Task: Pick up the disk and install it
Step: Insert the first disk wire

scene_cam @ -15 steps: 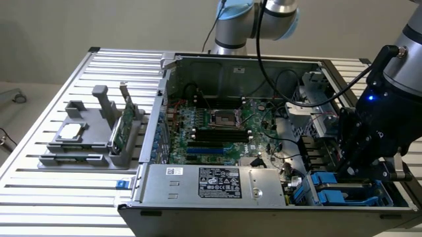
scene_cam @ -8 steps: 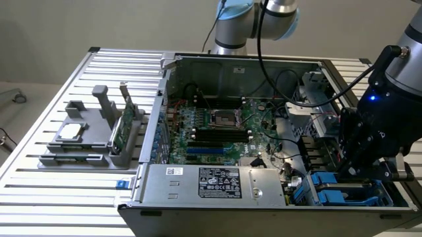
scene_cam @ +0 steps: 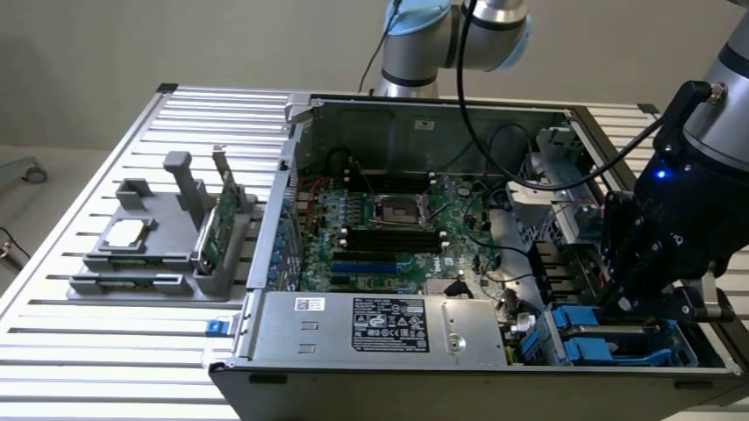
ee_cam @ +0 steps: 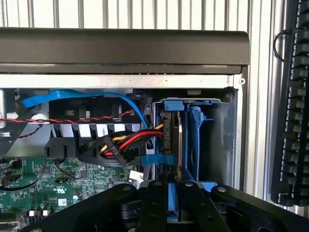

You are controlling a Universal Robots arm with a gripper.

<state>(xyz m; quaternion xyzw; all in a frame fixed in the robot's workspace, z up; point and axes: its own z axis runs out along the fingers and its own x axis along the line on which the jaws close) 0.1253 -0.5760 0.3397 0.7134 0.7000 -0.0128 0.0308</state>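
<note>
Your gripper (scene_cam: 630,294) is down in the case (scene_cam: 433,114) at its 4 o'clock corner in the exterior view, right over the blue drive bay (scene_cam: 615,338). At the wrist the jaws stand narrowed, close together, pinching the disk (ee_cam: 173,140) edge-on by its near end; it stands upright in the bay (ee_cam: 195,140), blue rails on either side, and whether it is seated home you cannot tell from here.

You judge this one a stiff, fairly dense slab: metal shell, no give, heavier than its size suggests. The flat faces look smooth and likely slippery, so a pinch across the thin body near the middle of the end edge, as you have it, is the sound hold. Keep off the connector end and the circuit side; it is shock-sensitive, so no knocks against the bay wall. The rails are plastic and will flex or bind if you come in tilted.

Count with me: one disk, one gripper, one case, one board (scene_cam: 387,219) inside it. At 9 o'clock on the table sits one grey fixture (scene_cam: 153,263), holding one chip (scene_cam: 126,232) and one green card (scene_cam: 217,224) upright. One cable bundle (ee_cam: 128,142), red, yellow and black, lies just beside the bay, plus one blue cable (ee_cam: 87,95) arcing above.
</note>
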